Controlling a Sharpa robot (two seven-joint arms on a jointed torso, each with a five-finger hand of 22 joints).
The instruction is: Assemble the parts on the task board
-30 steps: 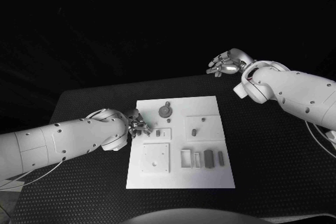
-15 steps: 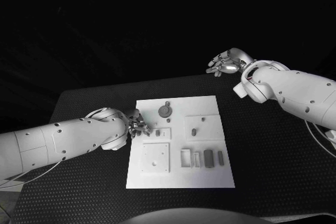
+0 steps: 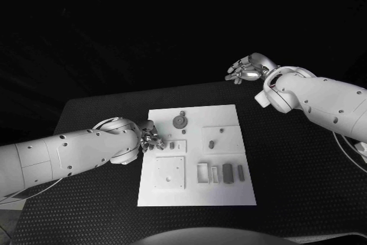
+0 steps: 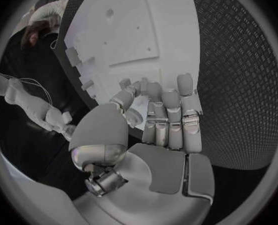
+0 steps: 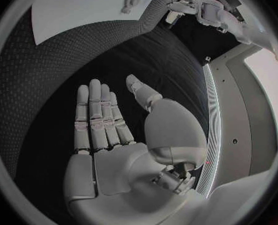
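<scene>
1. Several parts [image 3: 228, 173] lie loose in a row on the task board [image 3: 226, 113], on the side nearest you, so judge the assembly as barely begun
2. One round part with a stem [image 3: 180, 121] lies flat toward the far edge of the board, just beyond the left hand's fingers [image 3: 155, 142]; whether it is seated you cannot tell
3. Your left hand [image 3: 150, 138] sits at the board's left edge, fingers curled over the rim beside a small slotted block [image 3: 176, 146]; the left wrist view shows a small part between thumb and fingertip, though the tips are partly hidden
4. Your right hand [image 3: 245, 69] hangs well clear of the board past the far edge of the black surface [image 3: 298, 165], fingers stretched flat and released, holding nothing
5. Most of the work is left: each loose part needs picking and seating
</scene>
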